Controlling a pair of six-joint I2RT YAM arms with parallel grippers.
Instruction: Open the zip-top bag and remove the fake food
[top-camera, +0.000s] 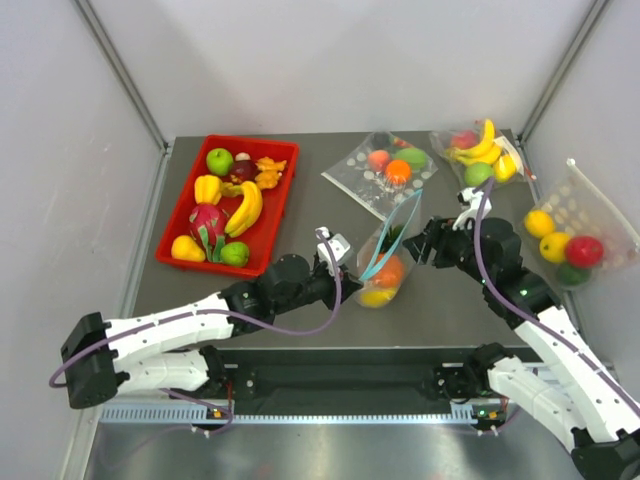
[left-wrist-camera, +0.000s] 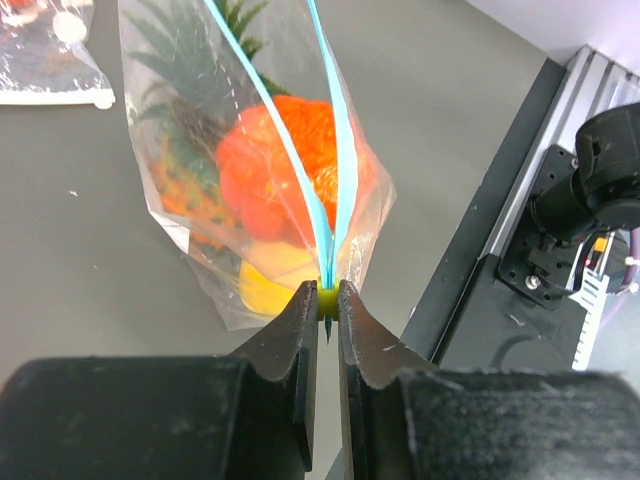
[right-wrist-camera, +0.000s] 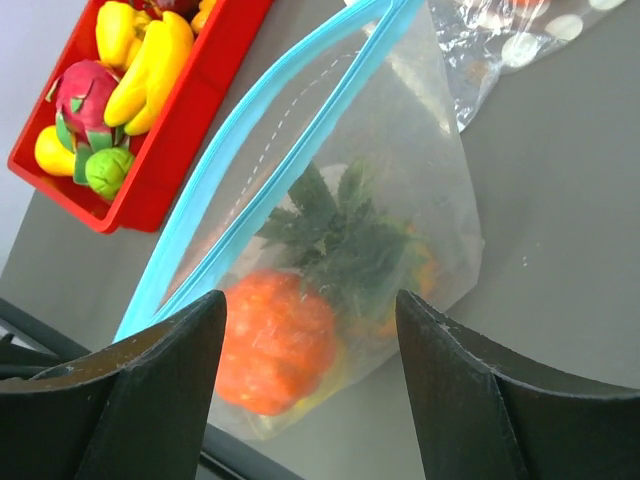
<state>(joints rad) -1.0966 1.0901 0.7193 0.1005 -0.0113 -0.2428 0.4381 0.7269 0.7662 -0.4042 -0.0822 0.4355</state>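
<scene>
The zip-top bag (top-camera: 386, 262) stands upright mid-table, its teal zip strip parted into a narrow open mouth. Inside it shows the fake food: a round orange fruit (left-wrist-camera: 275, 170), a pineapple with green crown (right-wrist-camera: 345, 235) and a yellow fruit (left-wrist-camera: 270, 285). My left gripper (left-wrist-camera: 327, 292) is shut on the near end of the zip strip, pinching a small yellow-green slider (left-wrist-camera: 327, 300). My right gripper (right-wrist-camera: 310, 305) is open just off the bag's far-right side, its fingers (right-wrist-camera: 165, 370) apart with the bag seen between them, nothing held.
A red tray (top-camera: 178, 222) of fruit lies at the left. A dotted clear bag (top-camera: 385, 170) and a bag with bananas (top-camera: 480, 150) lie at the back. Another fruit bag (top-camera: 575, 235) sits at the right edge. The black base rail (top-camera: 350, 378) runs along the near edge.
</scene>
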